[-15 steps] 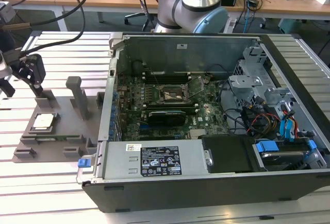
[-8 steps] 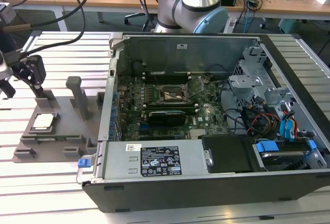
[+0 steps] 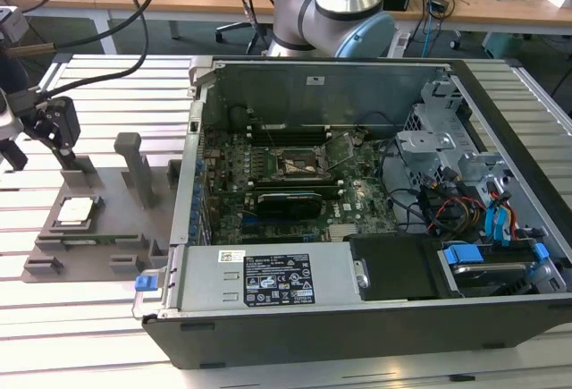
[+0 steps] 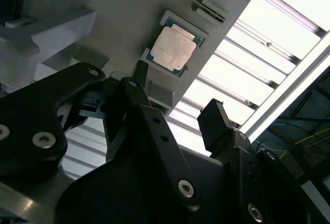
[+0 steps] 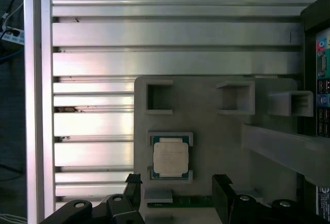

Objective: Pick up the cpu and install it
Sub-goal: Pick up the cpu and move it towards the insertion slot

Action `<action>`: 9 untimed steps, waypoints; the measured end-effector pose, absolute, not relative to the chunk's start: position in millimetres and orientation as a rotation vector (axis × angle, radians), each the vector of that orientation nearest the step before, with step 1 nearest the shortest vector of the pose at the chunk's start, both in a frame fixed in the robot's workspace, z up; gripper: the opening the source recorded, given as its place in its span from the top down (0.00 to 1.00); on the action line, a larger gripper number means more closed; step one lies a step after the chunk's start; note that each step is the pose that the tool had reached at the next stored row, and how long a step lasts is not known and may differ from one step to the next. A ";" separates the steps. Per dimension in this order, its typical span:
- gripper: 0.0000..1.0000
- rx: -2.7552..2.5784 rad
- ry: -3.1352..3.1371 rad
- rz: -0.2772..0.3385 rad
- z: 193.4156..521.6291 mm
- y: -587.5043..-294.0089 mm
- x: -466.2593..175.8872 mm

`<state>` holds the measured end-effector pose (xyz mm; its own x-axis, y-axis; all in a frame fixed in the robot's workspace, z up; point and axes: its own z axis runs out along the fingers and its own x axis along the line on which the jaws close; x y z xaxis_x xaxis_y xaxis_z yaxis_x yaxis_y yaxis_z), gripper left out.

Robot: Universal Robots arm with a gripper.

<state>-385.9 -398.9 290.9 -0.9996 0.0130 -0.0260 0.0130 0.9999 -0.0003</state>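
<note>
The cpu, a pale silver square chip with a thin rim, lies flat in a pocket of the grey fixture plate at the exterior view's left. Both wrist views show the cpu in its holder. My gripper hovers above the fixture, a little off from the chip. In the first wrist view the gripper stands open, and its black fingers stop short of the chip's edge with nothing between them. The second wrist view also shows the gripper open. The motherboard socket lies inside the case with its metal latch raised.
An open computer case takes up the middle and the exterior view's right, with cables, drive cages and a power supply inside. Upright grey posts rise from the fixture plate. Slatted aluminium table surrounds the fixture. The arm's base stands behind the case.
</note>
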 end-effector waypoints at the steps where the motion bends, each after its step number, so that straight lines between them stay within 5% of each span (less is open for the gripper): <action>1: 0.34 0.020 3.116 -0.001 290.7 -398.9 -385.8; 9: 0.34 0.020 3.116 -0.001 281.7 -398.9 -385.9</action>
<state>-385.9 -398.9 281.7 -0.9996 0.0130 -0.0259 0.0130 0.9999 -0.0004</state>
